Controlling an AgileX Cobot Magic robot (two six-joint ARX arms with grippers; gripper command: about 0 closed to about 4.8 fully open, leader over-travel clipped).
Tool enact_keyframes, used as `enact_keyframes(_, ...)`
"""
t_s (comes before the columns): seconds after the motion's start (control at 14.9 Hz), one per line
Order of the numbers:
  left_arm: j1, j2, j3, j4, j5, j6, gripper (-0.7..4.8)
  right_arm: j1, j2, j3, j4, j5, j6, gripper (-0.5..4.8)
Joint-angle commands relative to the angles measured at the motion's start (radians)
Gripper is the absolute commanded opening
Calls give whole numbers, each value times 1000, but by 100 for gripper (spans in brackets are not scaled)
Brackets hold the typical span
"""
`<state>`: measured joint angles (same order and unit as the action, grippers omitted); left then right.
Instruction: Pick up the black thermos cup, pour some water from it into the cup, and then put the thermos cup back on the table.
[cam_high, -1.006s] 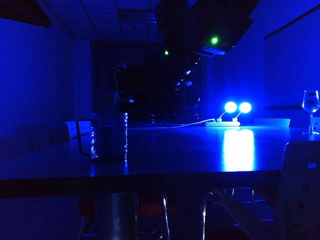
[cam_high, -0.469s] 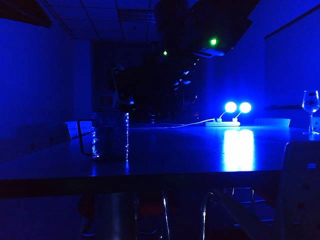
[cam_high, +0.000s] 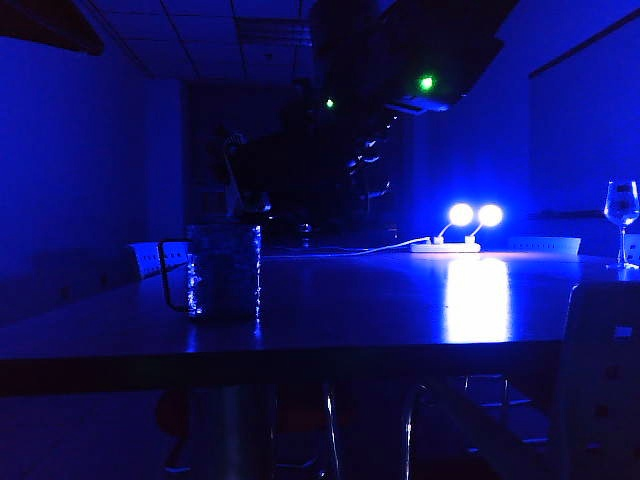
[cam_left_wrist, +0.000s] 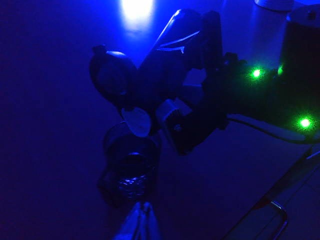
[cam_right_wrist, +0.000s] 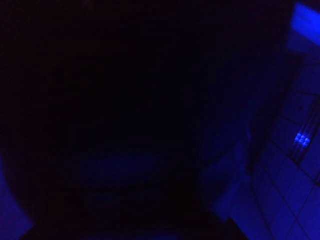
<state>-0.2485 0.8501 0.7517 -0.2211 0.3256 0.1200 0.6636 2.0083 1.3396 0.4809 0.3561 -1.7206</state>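
Observation:
The black thermos cup (cam_left_wrist: 165, 55) hangs tilted, mouth down, over the cup (cam_left_wrist: 131, 165), with its pale lid flap (cam_left_wrist: 136, 121) open just above the rim. My right gripper (cam_left_wrist: 172, 102) is shut on the thermos body from the side. The cup, a dimpled glass mug with a dark loop handle (cam_high: 224, 272), stands on the table (cam_high: 400, 310) at the left. In the exterior view the thermos and right arm (cam_high: 300, 170) are a dark mass above it. My left gripper (cam_left_wrist: 141, 211) is shut and empty, high above the table, away from the cup. The right wrist view is almost black.
A stemmed wine glass (cam_high: 621, 207) stands at the far right of the table. Two bright lamps (cam_high: 475, 215) on a white power strip (cam_high: 445, 246) glare on the glossy top. A pale chair back (cam_high: 600, 380) stands front right. Green lights (cam_left_wrist: 256, 73) mark the right arm.
The right wrist has rolled, tipping the thermos cup further over the cup. The left gripper has stayed where it was.

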Motion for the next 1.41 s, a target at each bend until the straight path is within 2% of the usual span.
enact_keyframes(0.07,-2,-2,6,13,6,3,-7,1,-3,6,49,-18,-39,192)
enact_keyframes(0.34,-2,-2,6,13,12,3,-7,1,-3,6,56,-19,-72,192)
enact_keyframes(0.6,-2,-2,6,13,12,3,-7,2,-3,6,139,-30,-94,192)
enact_keyframes(1.21,-2,-2,6,12,12,3,-7,2,-3,6,153,-64,-232,192)
enact_keyframes(1.41,-2,-2,6,12,12,3,-7,1,-3,6,153,-70,-237,192)
